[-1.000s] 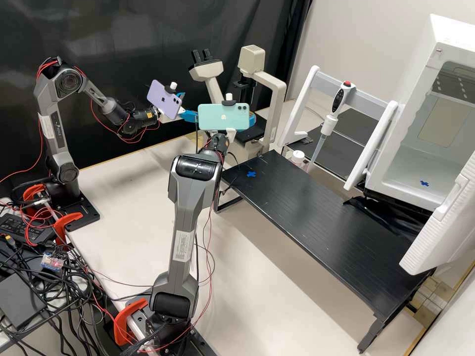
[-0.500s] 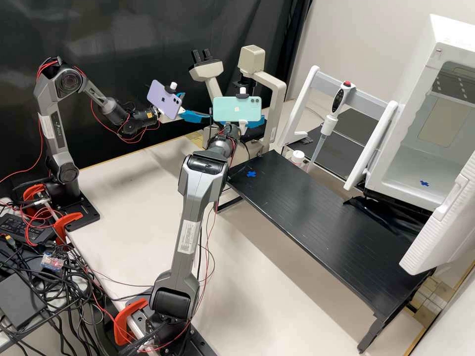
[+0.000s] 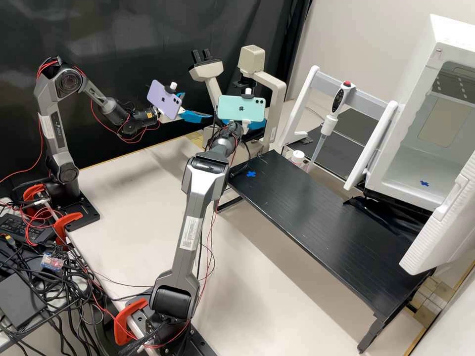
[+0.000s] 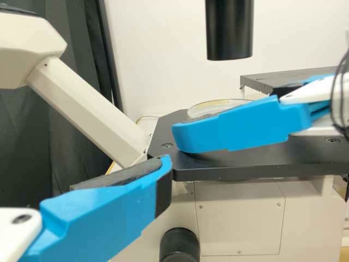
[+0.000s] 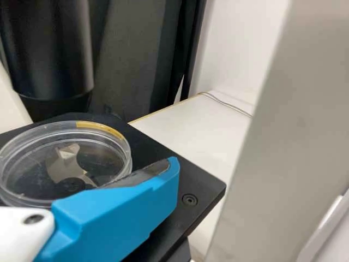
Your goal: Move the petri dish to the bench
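Hovering near one petri dish: left end effector, right end effector, both open.

Built in dark grey and silver on the left arm and the right arm; stuck with pale labels; laced with red wires; topped by a lilac phone and a mint phone; tipped with bright blue fingers, dark pads and screwed white mounts.
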Controlling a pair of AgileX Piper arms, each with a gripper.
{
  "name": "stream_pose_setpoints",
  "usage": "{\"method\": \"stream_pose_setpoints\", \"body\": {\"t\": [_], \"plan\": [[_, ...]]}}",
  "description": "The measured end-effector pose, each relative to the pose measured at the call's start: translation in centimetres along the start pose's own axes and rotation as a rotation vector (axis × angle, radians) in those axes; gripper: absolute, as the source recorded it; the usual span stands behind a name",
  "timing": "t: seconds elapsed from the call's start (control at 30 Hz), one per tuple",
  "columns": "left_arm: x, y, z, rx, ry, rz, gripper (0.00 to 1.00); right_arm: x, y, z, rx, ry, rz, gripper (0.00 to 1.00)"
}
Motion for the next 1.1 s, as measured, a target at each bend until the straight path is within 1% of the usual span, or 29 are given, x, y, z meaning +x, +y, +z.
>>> {"method": "stream_pose_setpoints", "body": {"t": [0.07,0.1,0.13,0.3,0.37,0.5,0.57,0.7,0.77,0.8,1.1], "plan": [[0.0,0.0,0.0,0.0,0.0,0.0,1.0,0.2,-0.3,0.3,0.021,-0.01,-0.004,1.0],[0.0,0.0,0.0,0.0,0.0,0.0,1.0,0.2,-0.4,0.4,0.024,-0.012,-0.006,1.0],[0.0,0.0,0.0,0.0,0.0,0.0,1.0,0.3,-0.6,0.6,0.024,-0.016,-0.01,0.0],[0.0,0.0,0.0,0.0,0.0,0.0,1.0,0.4,-1.2,1.1,0.017,-0.029,-0.026,0.0],[0.0,0.0,0.0,0.0,0.0,0.0,1.0,0.4,-1.5,1.4,0.016,-0.034,-0.021,0.0],[0.0,0.0,0.0,0.0,0.0,0.0,1.0,0.3,-1.7,1.8,0.035,-0.047,-0.002,0.0],[0.0,0.0,0.0,0.0,0.0,0.0,1.0,0.3,-1.8,2.0,0.037,-0.052,0.004,0.0],[0.0,0.0,0.0,0.0,0.0,0.0,1.0,0.4,-1.9,2.3,0.036,-0.06,0.025,0.0],[0.0,0.0,0.0,0.0,0.0,0.0,1.0,0.4,-2.1,2.6,0.026,-0.064,0.037,0.0],[0.0,0.0,0.0,0.0,0.0,0.0,1.0,0.5,-2.2,2.7,0.029,-0.065,0.043,0.0],[0.0,0.0,0.0,0.0,0.0,0.0,1.0,0.5,-2.3,2.9,0.03,-0.069,0.05,0.0]]}}
